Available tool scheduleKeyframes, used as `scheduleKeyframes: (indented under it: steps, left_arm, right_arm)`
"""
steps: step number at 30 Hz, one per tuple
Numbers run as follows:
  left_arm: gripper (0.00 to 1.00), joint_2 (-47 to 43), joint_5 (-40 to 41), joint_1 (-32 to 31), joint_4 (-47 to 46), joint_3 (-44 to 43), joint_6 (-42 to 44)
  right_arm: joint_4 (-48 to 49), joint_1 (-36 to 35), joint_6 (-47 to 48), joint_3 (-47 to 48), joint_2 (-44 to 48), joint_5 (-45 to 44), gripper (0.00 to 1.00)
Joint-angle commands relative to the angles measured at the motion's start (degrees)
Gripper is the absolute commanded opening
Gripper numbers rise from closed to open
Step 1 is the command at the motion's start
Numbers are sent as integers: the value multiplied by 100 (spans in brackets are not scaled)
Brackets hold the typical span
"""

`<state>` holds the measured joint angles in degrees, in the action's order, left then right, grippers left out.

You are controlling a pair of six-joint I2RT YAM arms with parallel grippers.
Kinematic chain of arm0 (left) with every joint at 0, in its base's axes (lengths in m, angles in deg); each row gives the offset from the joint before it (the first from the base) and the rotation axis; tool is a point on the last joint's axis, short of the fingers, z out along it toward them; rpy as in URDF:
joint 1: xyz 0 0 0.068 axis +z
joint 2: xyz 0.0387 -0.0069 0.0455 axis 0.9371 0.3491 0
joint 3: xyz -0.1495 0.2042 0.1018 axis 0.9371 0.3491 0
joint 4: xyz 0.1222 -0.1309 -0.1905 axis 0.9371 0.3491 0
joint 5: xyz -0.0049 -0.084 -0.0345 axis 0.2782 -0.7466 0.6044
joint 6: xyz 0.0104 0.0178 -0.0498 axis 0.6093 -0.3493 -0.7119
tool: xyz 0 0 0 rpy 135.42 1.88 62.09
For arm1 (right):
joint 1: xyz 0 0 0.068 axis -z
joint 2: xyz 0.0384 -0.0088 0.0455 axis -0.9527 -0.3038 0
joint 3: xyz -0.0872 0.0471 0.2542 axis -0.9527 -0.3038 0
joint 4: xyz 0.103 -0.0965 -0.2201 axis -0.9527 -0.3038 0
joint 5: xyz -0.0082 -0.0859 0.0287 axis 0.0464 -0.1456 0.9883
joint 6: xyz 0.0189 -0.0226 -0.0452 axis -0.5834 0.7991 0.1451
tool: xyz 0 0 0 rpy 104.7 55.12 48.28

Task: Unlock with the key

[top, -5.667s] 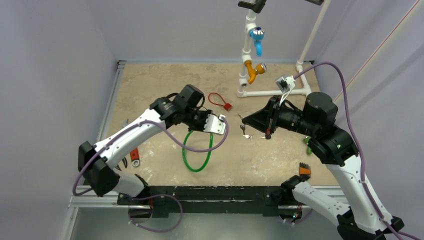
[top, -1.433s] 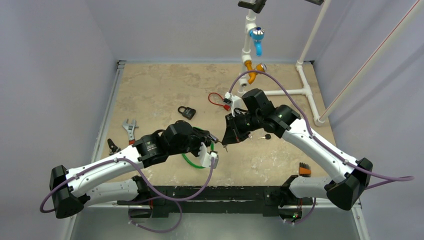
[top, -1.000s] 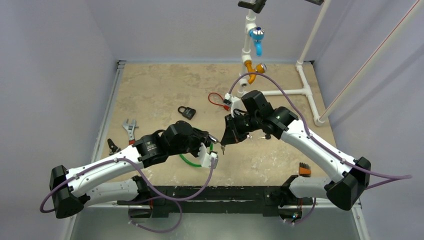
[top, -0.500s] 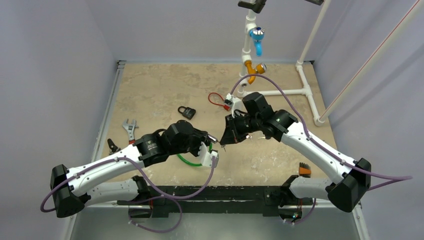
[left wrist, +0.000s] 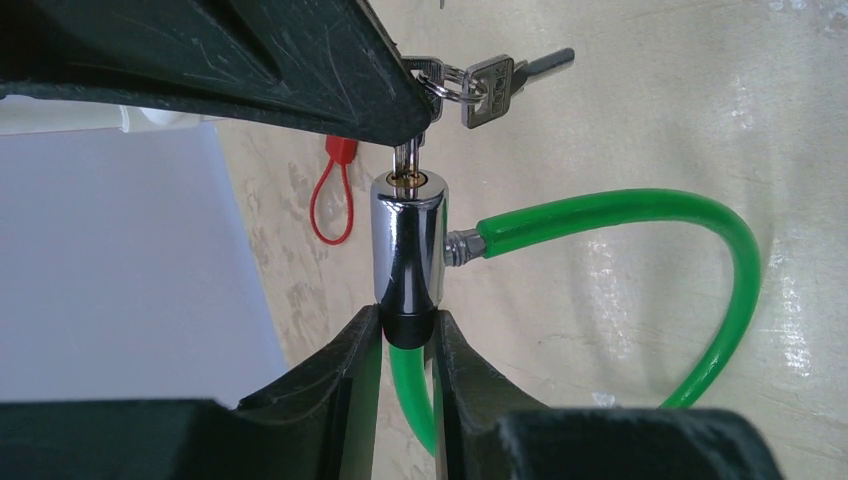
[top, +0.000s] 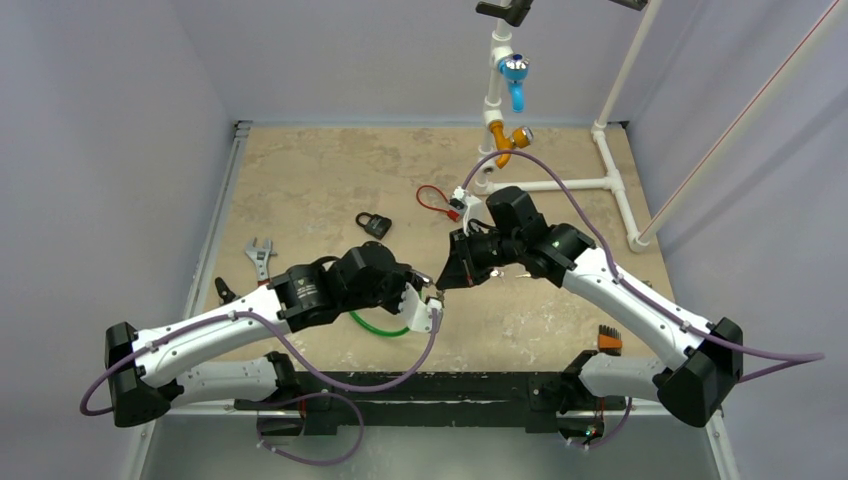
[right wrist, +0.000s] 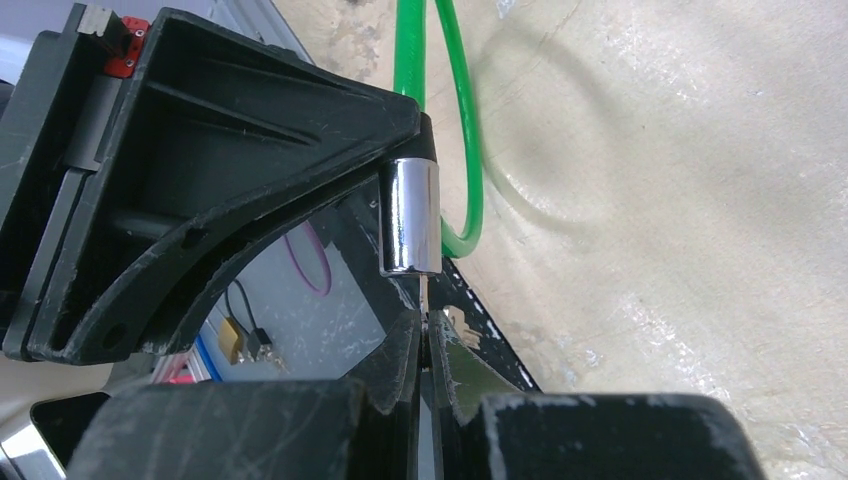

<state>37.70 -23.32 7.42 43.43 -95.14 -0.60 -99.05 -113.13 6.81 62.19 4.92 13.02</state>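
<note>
My left gripper (left wrist: 405,325) is shut on the black lower end of a chrome lock cylinder (left wrist: 408,255) and holds it upright above the table. A green cable loop (left wrist: 640,215) hangs from the cylinder. My right gripper (right wrist: 424,335) is shut on the small silver key (right wrist: 424,292). The key's blade (left wrist: 408,158) is set into the keyhole at the cylinder's free end. A second silver key (left wrist: 500,78) dangles from its ring. In the top view the two grippers meet tip to tip, left (top: 425,292) and right (top: 447,282), near the table's middle.
A black padlock (top: 372,224), a red cable seal (top: 438,200) and a wrench (top: 260,258) lie on the table. A white pipe frame (top: 560,184) with a blue valve (top: 514,72) and an orange valve (top: 508,142) stands at the back right.
Both arms met near the table's middle. Over the last second the left gripper and the lock edged up to the key tip, and the green loop slid left under the arm.
</note>
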Motion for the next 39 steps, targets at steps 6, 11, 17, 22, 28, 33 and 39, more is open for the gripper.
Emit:
scheduleKeyframes:
  steps: [6,11,17,22,28,33,39]
  left_arm:
    - [0,-8,71,-371,-734,-54,583]
    - [0,70,292,-456,-824,-17,621]
    - [0,233,602,-456,-748,-352,-20]
    - [0,357,808,-467,-425,-571,-480]
    - [0,493,1082,-569,-242,-787,-823]
    - [0,536,1119,-690,-184,-845,-809]
    - [0,594,1260,-762,-230,-818,-693]
  right_arm:
    - [729,12,-138,-80,-58,92,0]
    - [672,0,-153,-36,-10,58,0]
    - [980,-12,-326,-351,22,76,0]
    - [1082,-31,-367,-351,45,2,0]
    - [1401,-79,-558,-432,37,-103,0]
    - [1421,-219,-525,-394,-56,-386,0]
    - [1061,-359,-399,-214,-117,-853,0]
